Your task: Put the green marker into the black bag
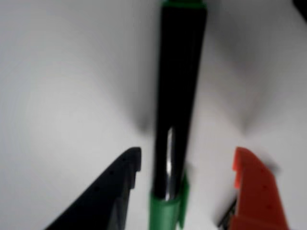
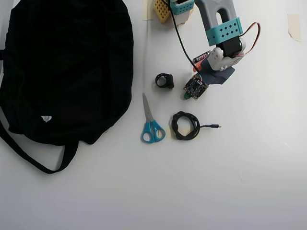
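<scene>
In the wrist view the green marker point(image 1: 177, 86), with a black barrel and green ends, lies on the white table. It runs lengthwise between the fingers of my gripper point(image 1: 187, 155). The black finger point(image 1: 115, 187) is to its left and the orange finger point(image 1: 254, 191) to its right, both apart from the barrel, so the gripper is open. From overhead, my gripper point(image 2: 192, 91) hangs over the marker and only a green tip point(image 2: 184, 96) shows. The black bag point(image 2: 62, 67) fills the left of the table, far from the gripper.
Blue-handled scissors point(image 2: 151, 125) and a coiled black cable point(image 2: 185, 125) lie just in front of the gripper in the overhead view. A small black ring-shaped object point(image 2: 164, 80) sits to its left. A battery point(image 2: 201, 56) lies under the arm.
</scene>
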### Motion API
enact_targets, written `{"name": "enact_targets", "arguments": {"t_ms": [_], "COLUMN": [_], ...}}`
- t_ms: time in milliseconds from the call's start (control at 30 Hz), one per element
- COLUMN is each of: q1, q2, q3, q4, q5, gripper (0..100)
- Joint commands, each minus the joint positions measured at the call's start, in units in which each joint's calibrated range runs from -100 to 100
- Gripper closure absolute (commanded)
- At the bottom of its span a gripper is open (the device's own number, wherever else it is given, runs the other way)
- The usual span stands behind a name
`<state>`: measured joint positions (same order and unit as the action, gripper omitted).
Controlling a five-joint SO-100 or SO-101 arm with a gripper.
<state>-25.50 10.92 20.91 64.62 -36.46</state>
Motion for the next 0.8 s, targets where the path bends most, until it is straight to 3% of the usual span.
{"name": "enact_targets", "arguments": {"t_ms": [0,767], "q1": [-0.23,0.14], "q2": [0.04,3.85], "q3": [-2.22,-2.04], "q4": [-0.28,-4.24], "q5": [0.17,0.54], "gripper": [75,75]}}
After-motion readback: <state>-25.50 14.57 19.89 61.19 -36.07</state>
